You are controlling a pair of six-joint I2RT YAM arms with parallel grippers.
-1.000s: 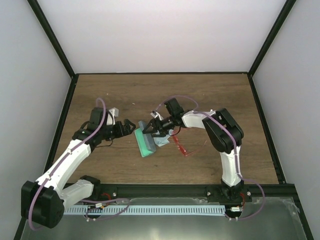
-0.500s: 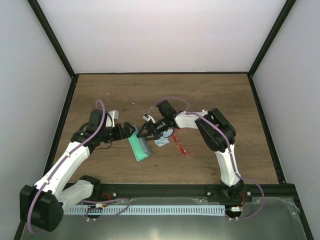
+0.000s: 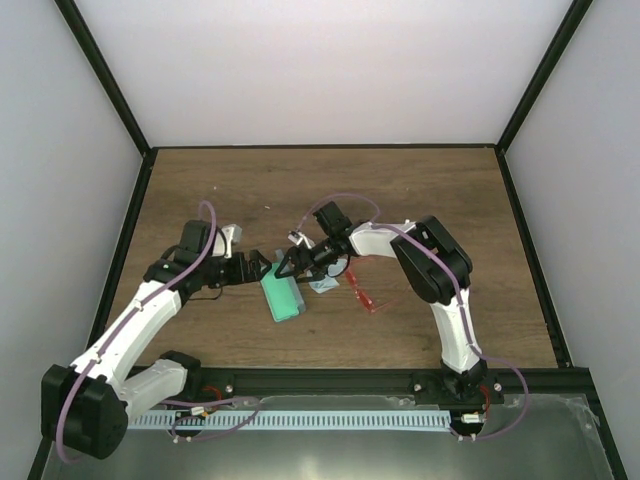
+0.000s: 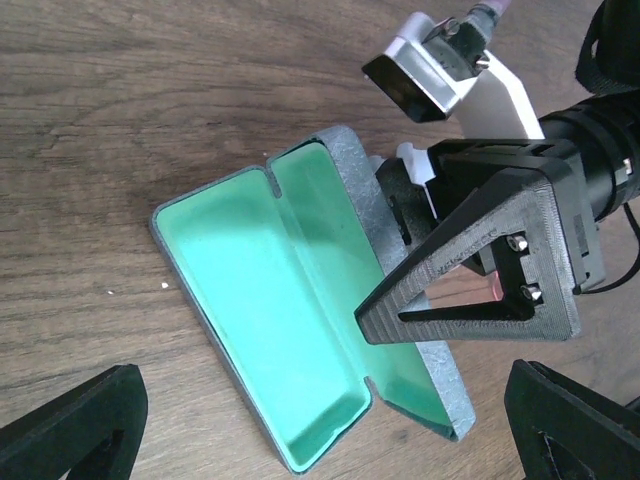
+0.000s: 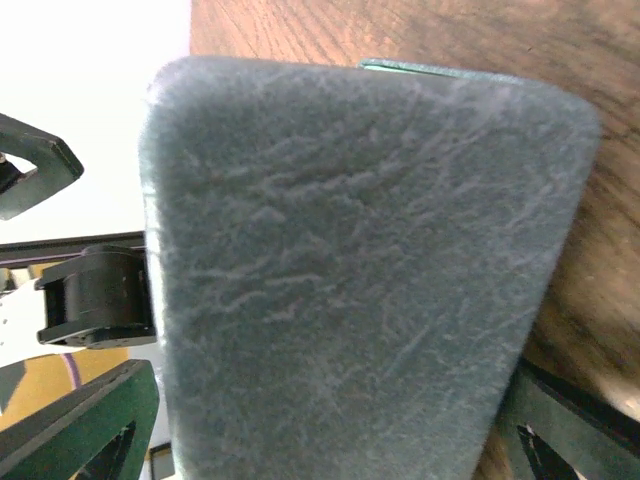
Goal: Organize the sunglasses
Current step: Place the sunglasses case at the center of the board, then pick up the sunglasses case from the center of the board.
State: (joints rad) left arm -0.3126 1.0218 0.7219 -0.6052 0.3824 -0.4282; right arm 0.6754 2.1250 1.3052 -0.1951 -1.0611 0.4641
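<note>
The grey-blue case [image 3: 284,298] lies open at the table's middle, green inside up; in the left wrist view [image 4: 270,300] it is empty. The red sunglasses [image 3: 362,297] lie on the table to its right, apart from both grippers. My left gripper [image 3: 257,268] is open just left of the case, its fingers [image 4: 70,430] wide apart at that view's bottom corners. My right gripper [image 3: 289,262] is open over the case's lid [image 5: 350,250], which fills the right wrist view. One of its fingers [image 4: 470,260] reaches across the lid.
A light blue cloth [image 3: 325,284] lies between the case and the sunglasses, partly under the right arm. Black frame rails and white walls enclose the wooden table [image 3: 330,190].
The right gripper moved left over the case, and the case slid left and toward the near edge. The left gripper stayed almost in place beside the case.
</note>
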